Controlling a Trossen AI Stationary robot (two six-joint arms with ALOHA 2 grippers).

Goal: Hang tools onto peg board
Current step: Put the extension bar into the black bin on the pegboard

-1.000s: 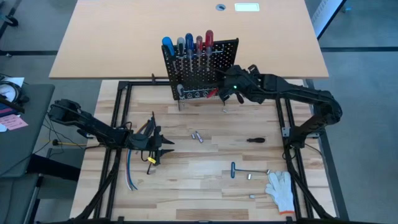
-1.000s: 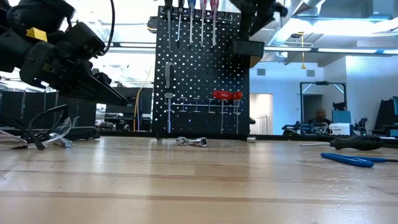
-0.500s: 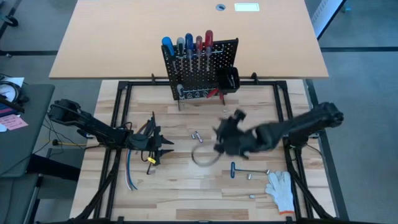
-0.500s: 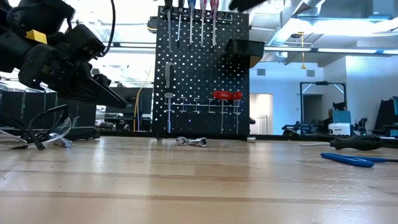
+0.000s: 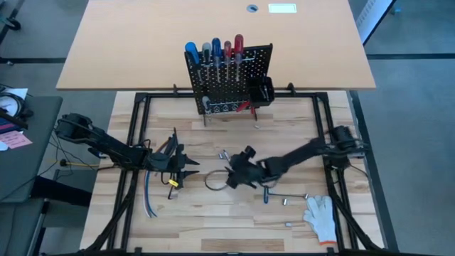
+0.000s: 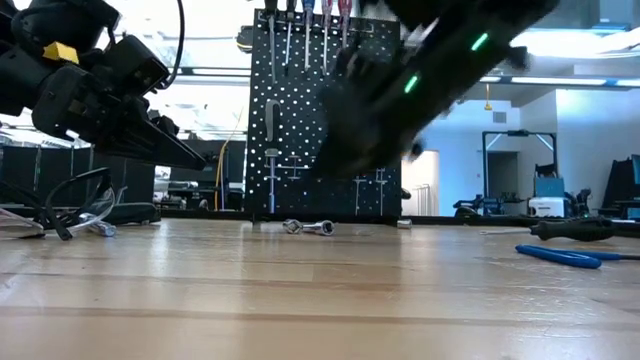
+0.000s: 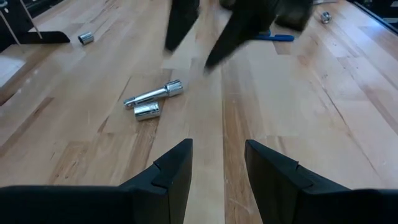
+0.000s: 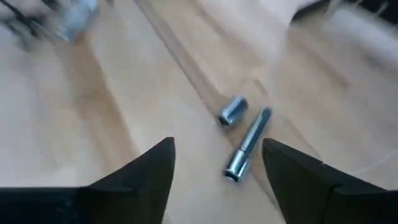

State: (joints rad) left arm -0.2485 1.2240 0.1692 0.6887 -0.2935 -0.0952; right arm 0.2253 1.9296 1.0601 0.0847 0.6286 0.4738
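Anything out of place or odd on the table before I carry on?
Nothing looks damaged or spilled. Several tools are not hung yet: a metal extension bar and socket lie ahead of the open right pincer, and a blue T-handle key lies near the white glove.

The wooden slatted worktop point(image 5: 213, 206) carries everything. The black peg board point(image 5: 229, 78) stands upright at its twelve o'clock edge. Near the centre lie a silver extension bar point(image 7: 152, 95) and a small socket point(image 7: 147, 111), almost touching. Toward four o'clock rests a blue T-handle key point(image 5: 269, 193), with a small silver bit point(image 5: 284, 201) just beside it and another bit point(image 5: 290, 224) further toward five. A white glove point(image 5: 321, 215) lies at the four o'clock corner. Coloured cables point(image 5: 148, 200) trail toward eight o'clock.
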